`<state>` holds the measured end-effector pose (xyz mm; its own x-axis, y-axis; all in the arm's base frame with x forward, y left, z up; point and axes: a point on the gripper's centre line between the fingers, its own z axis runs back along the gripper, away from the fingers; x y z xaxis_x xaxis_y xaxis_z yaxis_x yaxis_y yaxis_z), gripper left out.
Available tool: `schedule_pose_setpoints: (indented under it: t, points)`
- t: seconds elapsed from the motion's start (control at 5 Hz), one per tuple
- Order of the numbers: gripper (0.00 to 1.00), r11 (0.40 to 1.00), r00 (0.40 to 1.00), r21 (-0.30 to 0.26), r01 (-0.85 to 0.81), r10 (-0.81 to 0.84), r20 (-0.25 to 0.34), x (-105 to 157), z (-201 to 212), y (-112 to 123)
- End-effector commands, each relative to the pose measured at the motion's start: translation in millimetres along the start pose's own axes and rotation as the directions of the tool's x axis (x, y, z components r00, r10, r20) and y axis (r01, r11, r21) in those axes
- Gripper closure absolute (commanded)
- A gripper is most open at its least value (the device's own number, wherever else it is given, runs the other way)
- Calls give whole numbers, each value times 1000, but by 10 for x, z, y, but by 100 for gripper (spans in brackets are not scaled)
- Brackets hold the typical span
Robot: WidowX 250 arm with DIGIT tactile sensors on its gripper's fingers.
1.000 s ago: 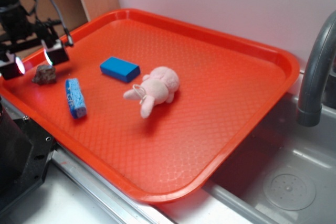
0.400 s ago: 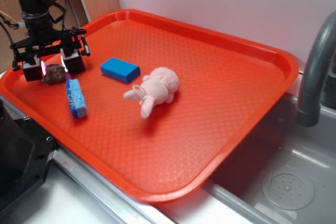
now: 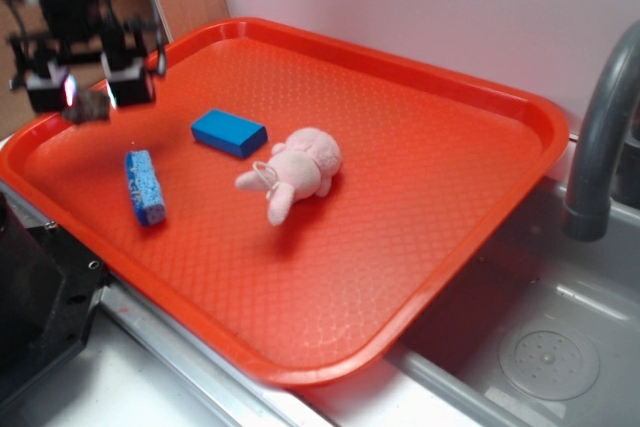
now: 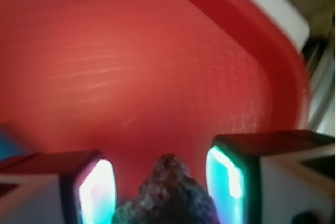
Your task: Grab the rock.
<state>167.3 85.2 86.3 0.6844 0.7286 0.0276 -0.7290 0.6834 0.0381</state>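
The claw (image 3: 88, 95) is clamped on the rock (image 3: 88, 107), one pad on each side of it. In the wrist view the rock (image 4: 167, 192) sits squarely between the two lit pads (image 4: 97, 192), filling most of the gap, with its lumpy top poking up toward the camera. So the stone lies straight between the fingers, not off to either side. It looks a little wider than tall from here, though blur makes its true long axis hard to judge.

In the exterior view the claw hangs above the near-left corner of the red tray (image 3: 420, 277), and the rock appears clear of the tray floor, carried in the air. The blue sponge (image 3: 144, 186) lies on the tray just below and to the right of the claw. The blue block (image 3: 228, 132) is further right, and the pink plush toy (image 3: 297, 171) lies beside it near the tray's middle. A grey faucet (image 3: 600, 137) stands past the right edge, over the sink (image 3: 560, 347).

Compared with a moment ago, the claw has risen: then it stood low with the rock on the tray surface between its pads, and a second ago it was wider apart. The grab looks done. What remains is holding the grip firm, since a rough, uneven stone could shift between flat pads.
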Motion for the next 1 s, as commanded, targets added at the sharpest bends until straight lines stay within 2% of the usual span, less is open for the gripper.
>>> schedule_pose_setpoints:
  t: [0.0,0.2,0.4,0.6,0.8]
  points:
    - [100,918,912,34,395,-397,100,-242,1049,-226]
    - [100,792,785,32,609,-609,114,-257,1267,-573]
    - [100,642,642,-47,765,-755,136,-172,1290,-656]
    - [100,609,604,-22,793,-780,164,-106,1287,-686]
    - [100,625,624,-51,779,-763,171,-94,1267,-674]
